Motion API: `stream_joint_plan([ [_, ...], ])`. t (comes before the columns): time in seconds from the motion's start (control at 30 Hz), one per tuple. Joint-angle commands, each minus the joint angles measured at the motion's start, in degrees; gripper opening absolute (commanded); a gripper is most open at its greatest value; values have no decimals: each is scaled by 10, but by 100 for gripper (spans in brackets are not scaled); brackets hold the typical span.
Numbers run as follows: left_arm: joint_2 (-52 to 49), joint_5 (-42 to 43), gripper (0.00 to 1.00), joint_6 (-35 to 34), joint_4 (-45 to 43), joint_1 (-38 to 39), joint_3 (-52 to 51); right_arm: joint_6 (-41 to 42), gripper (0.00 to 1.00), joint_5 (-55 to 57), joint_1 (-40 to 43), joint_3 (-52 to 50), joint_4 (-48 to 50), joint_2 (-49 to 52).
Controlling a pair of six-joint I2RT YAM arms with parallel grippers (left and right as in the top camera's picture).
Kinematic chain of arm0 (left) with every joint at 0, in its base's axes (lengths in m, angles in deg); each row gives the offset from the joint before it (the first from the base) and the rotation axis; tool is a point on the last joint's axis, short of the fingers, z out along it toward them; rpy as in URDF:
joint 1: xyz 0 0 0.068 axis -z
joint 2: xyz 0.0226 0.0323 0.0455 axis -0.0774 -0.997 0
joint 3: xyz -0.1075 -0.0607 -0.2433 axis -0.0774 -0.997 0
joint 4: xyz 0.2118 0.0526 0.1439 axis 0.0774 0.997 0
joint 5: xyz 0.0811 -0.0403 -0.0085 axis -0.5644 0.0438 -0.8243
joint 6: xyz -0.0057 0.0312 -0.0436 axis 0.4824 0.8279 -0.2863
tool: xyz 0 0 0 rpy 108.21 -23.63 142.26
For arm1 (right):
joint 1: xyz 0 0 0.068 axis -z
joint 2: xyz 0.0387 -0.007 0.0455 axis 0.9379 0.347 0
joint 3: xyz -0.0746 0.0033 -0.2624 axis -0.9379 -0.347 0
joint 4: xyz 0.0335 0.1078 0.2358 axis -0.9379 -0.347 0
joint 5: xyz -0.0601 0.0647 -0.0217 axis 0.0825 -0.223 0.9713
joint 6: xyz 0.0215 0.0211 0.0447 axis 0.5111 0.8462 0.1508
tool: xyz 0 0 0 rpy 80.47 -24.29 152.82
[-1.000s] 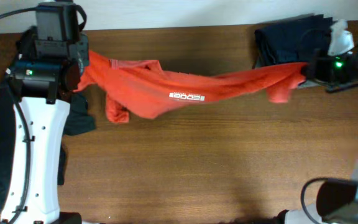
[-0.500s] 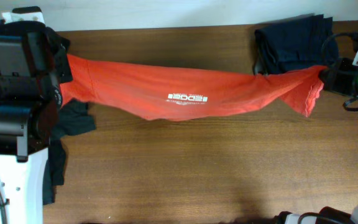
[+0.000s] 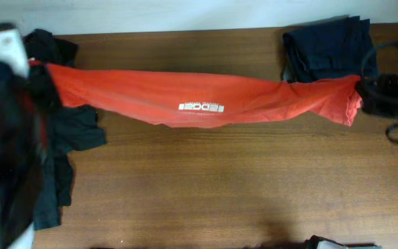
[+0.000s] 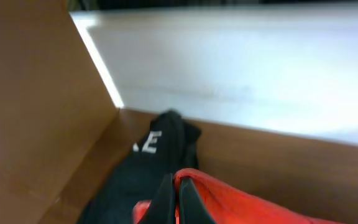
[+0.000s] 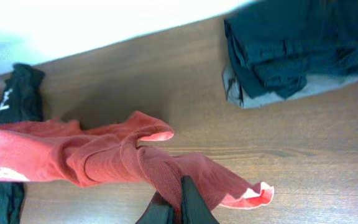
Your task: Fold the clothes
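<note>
The orange-red T-shirt (image 3: 185, 97) is stretched in a long band across the back of the table, its small white logo facing up. My left gripper (image 4: 178, 199) is shut on the shirt's left end (image 4: 241, 202) at the far left, blurred in the overhead view. My right gripper (image 5: 178, 202) is shut on the shirt's right end (image 5: 135, 165) at the far right (image 3: 365, 88). The shirt also shows bunched and twisted in the right wrist view, hanging above the wood.
A folded dark garment pile (image 3: 327, 45) lies at the back right, also in the right wrist view (image 5: 294, 43). Black clothing (image 3: 68, 131) lies at the left edge, with white lettering in the left wrist view (image 4: 160, 149). The brown wooden table (image 3: 220, 187) meets a white wall behind.
Both arms have pulled apart and the shirt has gone from a bunched, sagging shape to a taut band. The left arm swung further left and toward the camera.
</note>
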Motion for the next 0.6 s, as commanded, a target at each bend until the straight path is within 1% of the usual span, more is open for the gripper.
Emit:
stream_joint_plan([
  [0.0,77,35,1,-8,-5,-3,4,-7,4,11,5,27,-9,-77],
  [0.1,136,79,1,-8,-5,-3,4,-3,4,42,5,50,-26,-142],
  [0.27,191,112,1,-8,5,-3,4,-2,4,69,5,117,-69,-196],
  [0.43,208,110,1,-7,32,-3,4,4,4,81,5,197,-100,-201],
  [0.57,200,95,1,-8,51,-3,-15,13,4,100,5,206,-92,-194],
])
